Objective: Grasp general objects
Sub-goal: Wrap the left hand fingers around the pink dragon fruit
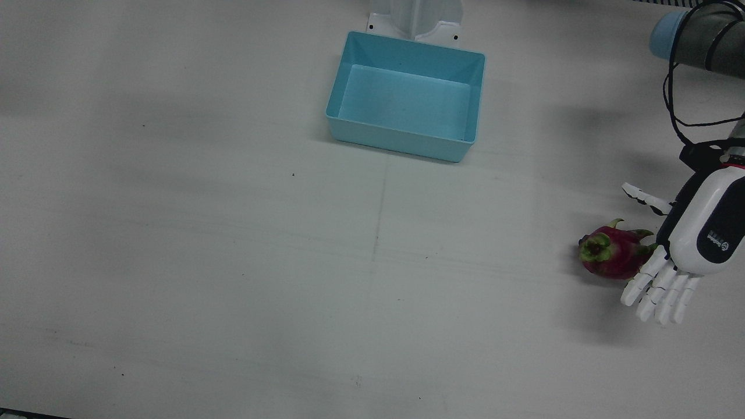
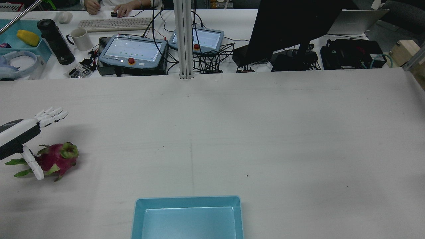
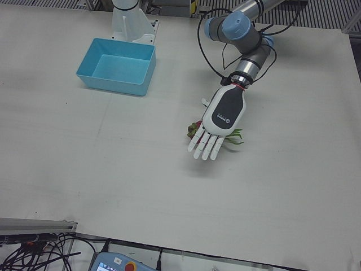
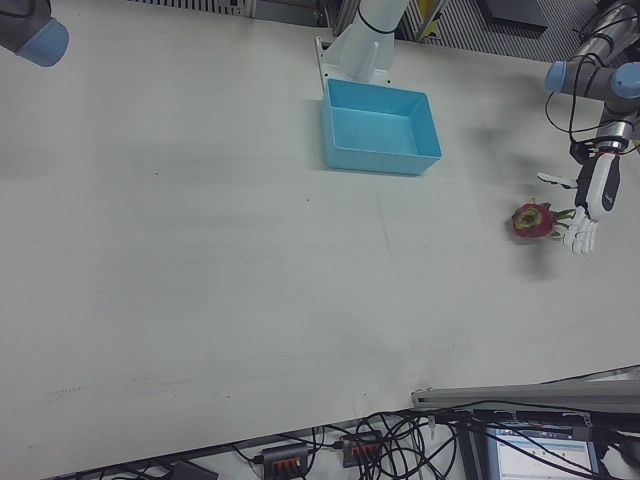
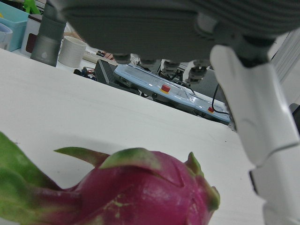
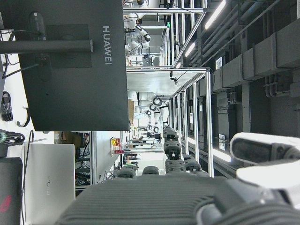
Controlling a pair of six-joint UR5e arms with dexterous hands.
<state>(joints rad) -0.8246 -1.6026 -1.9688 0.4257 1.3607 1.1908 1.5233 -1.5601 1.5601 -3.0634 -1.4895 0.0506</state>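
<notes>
- Dragon fruit (image 1: 611, 251) lies on its side on the worktop (image 1: 233, 262), well apart from the blue bin (image 1: 407, 96), toward the robot's left edge.
- Left hand (image 1: 692, 244) hovers over the fruit; fingers (image 1: 660, 291) released, spread straight, thumb beside the fruit, nothing grasped.
- Right hand: fingers' state cannot be told from its own camera.

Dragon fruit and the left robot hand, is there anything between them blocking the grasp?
Nothing visible. The left robot hand hangs open right beside the dragon fruit, fingers spread past it, and only bare table lies around the two.
</notes>
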